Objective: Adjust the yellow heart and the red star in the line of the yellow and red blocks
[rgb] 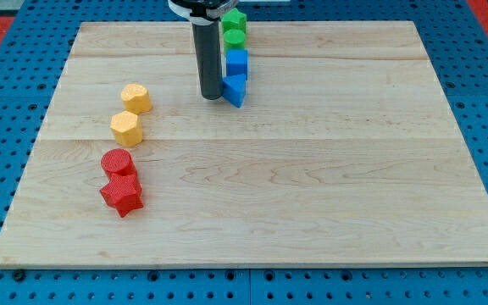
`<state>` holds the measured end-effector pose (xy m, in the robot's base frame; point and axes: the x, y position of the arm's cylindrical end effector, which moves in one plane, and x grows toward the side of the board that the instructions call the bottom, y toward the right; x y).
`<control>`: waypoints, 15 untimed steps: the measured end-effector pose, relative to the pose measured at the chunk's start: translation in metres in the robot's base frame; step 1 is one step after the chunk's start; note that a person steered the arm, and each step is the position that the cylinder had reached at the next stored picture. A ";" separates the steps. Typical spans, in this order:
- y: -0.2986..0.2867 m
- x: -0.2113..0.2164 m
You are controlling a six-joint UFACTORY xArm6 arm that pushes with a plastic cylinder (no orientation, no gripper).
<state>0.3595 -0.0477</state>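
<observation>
**Rod parked by the blue and green column, far from the yellow and red line**

The wooden board (312,169) fills most of the view, lying on a blue pegboard surface (7,76). The dark rod (209,59) stands upright near the board's top edge, and my tip (209,97) rests on the wood just beside the blue block (235,89) at its 3 o'clock; whether they touch I cannot tell. There is no gripper here, only the bare rod, holding nothing.

Above that blue block, toward 12 o'clock, a second blue block (237,63) and two green blocks (234,36) (234,19) form a short column.

The task's blocks lie well apart from my tip, toward its 7 to 8 o'clock. The red star (122,196) sits lowest, touching the red cylinder (118,162) at its 12 o'clock. Farther up that line comes a yellow block (126,128), then another yellow block (135,98) at its 1 o'clock. Which of the two is the heart I cannot make out.
</observation>
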 end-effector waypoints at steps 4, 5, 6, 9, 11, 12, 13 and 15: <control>-0.050 -0.004; -0.057 -0.007; -0.057 -0.007; -0.080 0.081; -0.059 0.153; -0.048 0.164; -0.050 0.165; -0.066 0.174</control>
<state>0.5337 -0.1139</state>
